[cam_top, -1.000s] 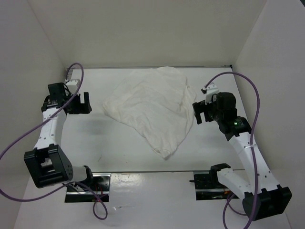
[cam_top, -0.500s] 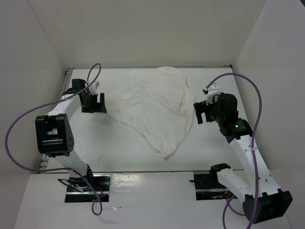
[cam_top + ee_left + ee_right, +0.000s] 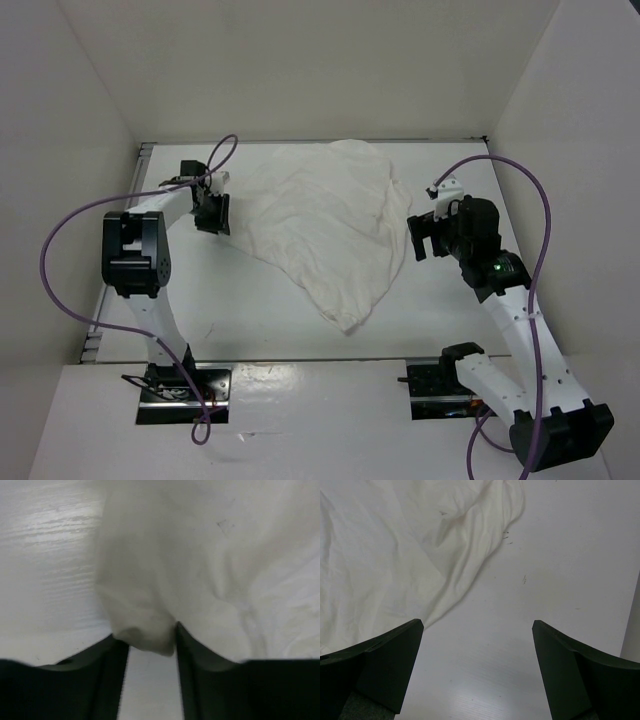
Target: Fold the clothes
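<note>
The clothes (image 3: 320, 225) lie spread and wrinkled on the bench (image 3: 250, 310), in the span between the two pincers. The left pincer (image 3: 150, 636) sits low at the garment's nearest edge. A small bunched fold of fabric fills the gap between its fingers (image 3: 112, 655) and touches both inner faces, while the rest of the cloth spreads ahead of the pincer and away to its right. The fingers stand partly apart around this fold, and it cannot be told whether they clamp it firmly. This placement probably serves to take up an edge point, because thin fabric has to be gathered into a ridge before two fingers can get purchase on it. The right pincer (image 3: 477, 624) stands wide open and holds nothing. Bare bench lies directly between and ahead of its fingers, and the garment's curved edge lies ahead and to its left, close but not touching. This stand-off position probably keeps the pincer ready for a matching grasp on the opposite edge. The fold itself is judged not yet begun, since no layer is turned over.
</note>
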